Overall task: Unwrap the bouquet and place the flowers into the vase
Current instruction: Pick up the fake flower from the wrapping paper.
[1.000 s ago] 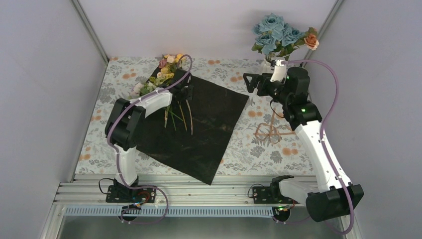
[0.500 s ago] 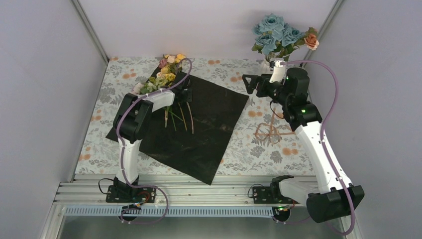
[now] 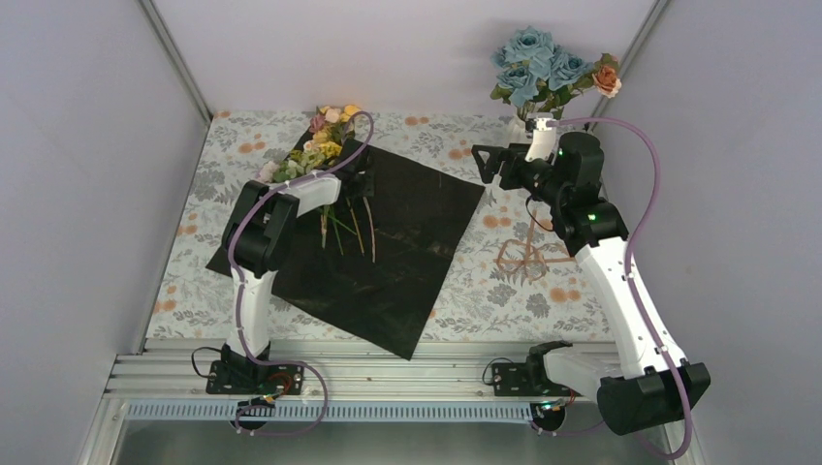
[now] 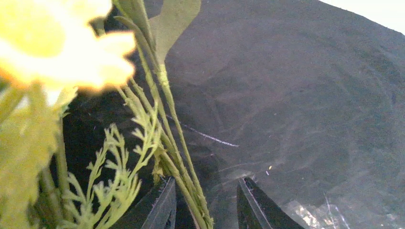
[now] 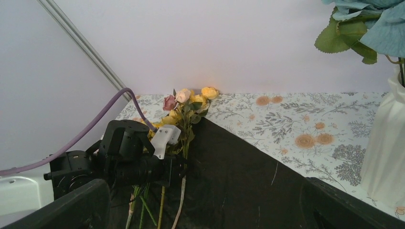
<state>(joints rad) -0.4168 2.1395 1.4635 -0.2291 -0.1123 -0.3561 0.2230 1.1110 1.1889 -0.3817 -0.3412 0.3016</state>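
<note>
The bouquet's black sheet lies spread flat on the table. The remaining flowers, pink, yellow and white, rest on its far left corner with green stems trailing towards me. My left gripper is low over those stems. In the left wrist view its jaws stand apart, the stems lying against the left finger with a gap to the right one. The white ribbed vase holds blue and orange blooms at the back right. My right gripper hangs open and empty beside it.
A floral-print tablecloth covers the table. A loop of brown twine lies on it right of the sheet, under my right arm. Grey walls close in on the left, back and right. A metal rail runs along the near edge.
My left arm's elbow has shifted a little to the right, and its jaws have spread slightly around the stems. The right arm has barely moved.
</note>
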